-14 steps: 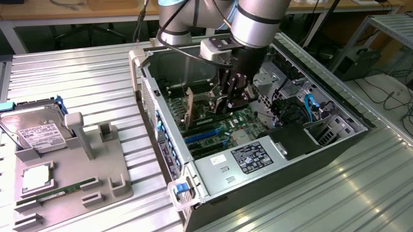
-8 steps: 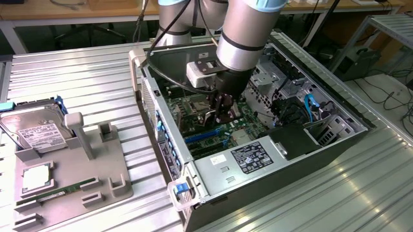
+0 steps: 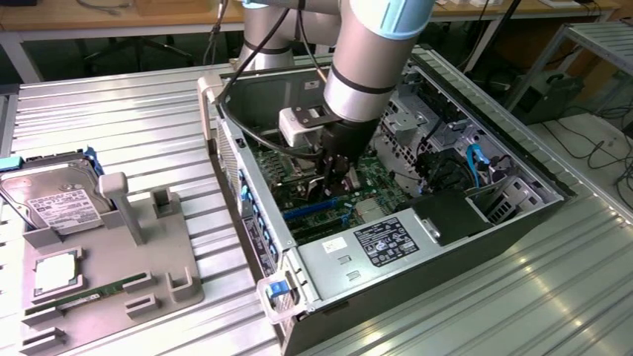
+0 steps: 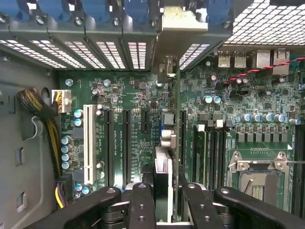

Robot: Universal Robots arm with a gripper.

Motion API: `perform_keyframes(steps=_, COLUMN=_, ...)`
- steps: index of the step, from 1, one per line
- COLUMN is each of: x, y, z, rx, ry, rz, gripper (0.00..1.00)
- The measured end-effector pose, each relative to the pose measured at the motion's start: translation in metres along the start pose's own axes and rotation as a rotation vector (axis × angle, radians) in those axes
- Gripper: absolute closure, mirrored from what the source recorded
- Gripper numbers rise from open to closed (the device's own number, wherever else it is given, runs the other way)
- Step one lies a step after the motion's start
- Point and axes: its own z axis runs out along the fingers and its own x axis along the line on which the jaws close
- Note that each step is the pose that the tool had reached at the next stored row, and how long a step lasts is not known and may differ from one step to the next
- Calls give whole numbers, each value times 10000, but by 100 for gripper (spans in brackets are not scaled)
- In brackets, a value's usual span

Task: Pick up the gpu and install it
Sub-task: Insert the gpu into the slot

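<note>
The gpu (image 4: 163, 167) shows edge-on in the wrist view, standing upright over the green motherboard (image 4: 138, 95) among its long black slots. Its silver bracket end (image 4: 183, 21) sits at the case's rear slot openings. My gripper (image 4: 167, 202) is shut on the card's upper edge, with a black finger (image 4: 143, 205) on each side. In the exterior view my gripper (image 3: 336, 182) reaches straight down into the open computer case (image 3: 514, 200), with the gpu (image 3: 343, 185) just below it at the motherboard (image 3: 381, 189).
On the exterior view's left, a grey fixture tray (image 3: 173, 252) holds a hard drive (image 3: 55, 196) and a RAM stick (image 3: 99, 291). Inside the case are the CPU socket (image 4: 255, 176), a white slot (image 4: 88, 143), yellow-black cables (image 4: 50, 129) and a grey power-supply box (image 3: 381, 245).
</note>
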Motion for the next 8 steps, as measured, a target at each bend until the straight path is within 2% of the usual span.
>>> perform_keyframes(steps=8, x=2, y=24, z=65, rx=0, ry=0, rz=-1, gripper=73)
